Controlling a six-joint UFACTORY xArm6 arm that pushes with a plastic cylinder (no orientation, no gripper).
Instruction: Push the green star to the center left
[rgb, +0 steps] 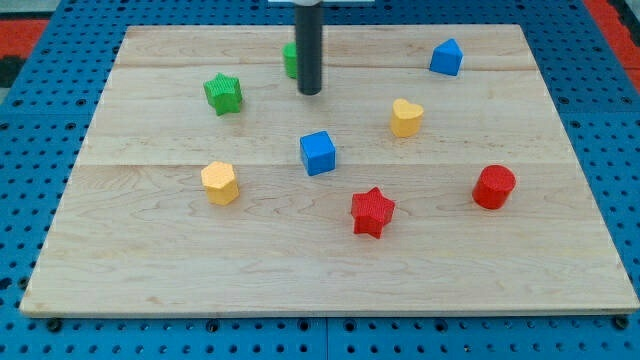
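Blue pegboard surrounds the wooden board (330, 270), where the green star (224, 93) sits at the view's upper left, not yet at centre left. My tip (310, 92), a bare rod grasping nothing, stands well to the star's right, beside a half-hidden green block (289, 60); the push looks still undone.

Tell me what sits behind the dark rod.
A green block peeks out on the view's left of my tip. The rod hides most of it, so its shape cannot be made out.
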